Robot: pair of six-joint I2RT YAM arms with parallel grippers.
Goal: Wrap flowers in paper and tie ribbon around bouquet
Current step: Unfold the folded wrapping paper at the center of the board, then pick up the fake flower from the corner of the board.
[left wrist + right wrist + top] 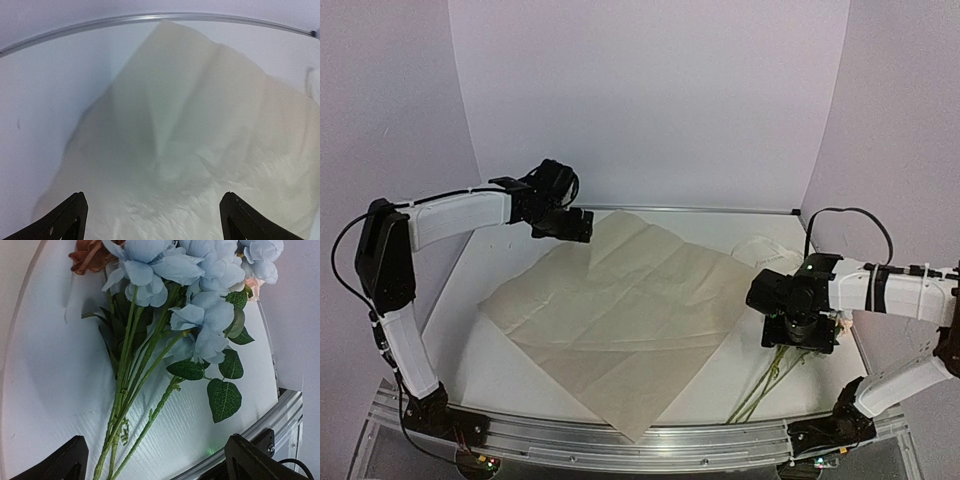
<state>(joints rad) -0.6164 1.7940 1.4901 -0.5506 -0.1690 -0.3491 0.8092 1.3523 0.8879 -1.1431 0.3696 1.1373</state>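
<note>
Right wrist view has our right gripper [155, 452] spread above the flowers [197, 315], left gripper [151, 202] spread over the paper [200, 140]; we should pinch bunched stems, not blooms.

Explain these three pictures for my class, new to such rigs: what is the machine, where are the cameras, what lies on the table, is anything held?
Two robot arms are bolted at the near edge of a white table. The wide picture comes from a fixed camera above and behind them. The other two come from wrist cameras; the dark tips at the bottom are each gripper's own fingers. The left gripper hovers over the far corner of a large tan paper spread on the table. The right gripper hangs above the flowers, green stems with pale-blue and brownish heads, lying beside the paper. Both grippers are open; nothing is held.
</note>
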